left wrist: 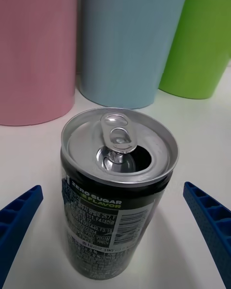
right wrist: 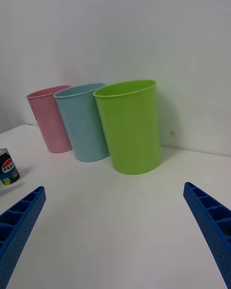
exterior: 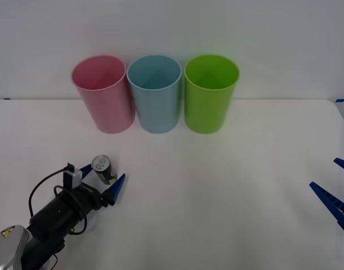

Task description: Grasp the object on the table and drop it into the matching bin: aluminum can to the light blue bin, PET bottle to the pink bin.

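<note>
two open claw fingers [left wrist: 19, 216] flank aluminum can [exterior: 102, 169].

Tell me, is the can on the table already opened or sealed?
Opened: the aluminum can stands upright, its pull tab lifted over a dark open mouth, between the open left hand fingers.

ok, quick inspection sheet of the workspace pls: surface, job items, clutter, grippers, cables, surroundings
Surface: white table, bare apart from the items below.
Job's things: aluminum can upright at front left, top already opened, pull tab raised. Pink bin, light blue bin in a row at the back, upright; can is in neither.
Clutter: lime green bin at the right end of that row.
Grippers: left gripper open, fingers either side of the can, not closed on it. Right gripper open at the table's right edge, away from everything.
Cables: black cable looped on the left arm, off the can.
Surroundings: plain white wall behind; nothing else seen.
</note>
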Motion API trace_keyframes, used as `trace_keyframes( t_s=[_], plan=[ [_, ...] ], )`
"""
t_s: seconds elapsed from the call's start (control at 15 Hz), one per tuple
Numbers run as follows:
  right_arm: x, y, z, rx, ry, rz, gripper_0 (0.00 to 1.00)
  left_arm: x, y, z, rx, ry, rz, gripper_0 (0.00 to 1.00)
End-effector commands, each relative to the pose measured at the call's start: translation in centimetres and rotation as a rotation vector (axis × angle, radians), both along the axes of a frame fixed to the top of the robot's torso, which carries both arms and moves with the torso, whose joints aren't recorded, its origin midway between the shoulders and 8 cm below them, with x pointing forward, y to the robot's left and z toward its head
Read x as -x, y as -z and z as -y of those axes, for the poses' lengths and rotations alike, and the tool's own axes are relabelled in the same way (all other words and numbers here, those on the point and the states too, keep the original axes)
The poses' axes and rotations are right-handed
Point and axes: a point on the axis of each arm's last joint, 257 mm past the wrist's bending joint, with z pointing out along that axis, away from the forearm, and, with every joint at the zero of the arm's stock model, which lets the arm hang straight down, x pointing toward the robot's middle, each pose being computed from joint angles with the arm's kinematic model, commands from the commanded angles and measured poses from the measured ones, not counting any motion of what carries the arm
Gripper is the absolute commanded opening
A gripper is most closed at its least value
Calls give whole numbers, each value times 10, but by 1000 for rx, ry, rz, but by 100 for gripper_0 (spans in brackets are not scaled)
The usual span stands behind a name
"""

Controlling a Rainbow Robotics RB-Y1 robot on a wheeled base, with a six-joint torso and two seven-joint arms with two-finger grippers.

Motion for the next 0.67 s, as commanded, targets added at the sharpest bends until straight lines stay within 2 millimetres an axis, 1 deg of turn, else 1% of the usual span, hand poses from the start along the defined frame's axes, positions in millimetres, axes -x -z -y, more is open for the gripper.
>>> trace_keyframes(
  t_s=[0.07,0.33,0.6,0.67],
  plan=[
    [0,0,0,0,0,0,100,-3,0,6,4,1,0,100],
    [0,0,0,0,0,0,100,-6,0,10,2,-2,1,100],
    [0,0,0,0,0,0,100,-6,0,10,1,-2,1,100],
    [0,0,0,0,0,0,100,-6,0,10,-1,-2,1,68]
  ],
)
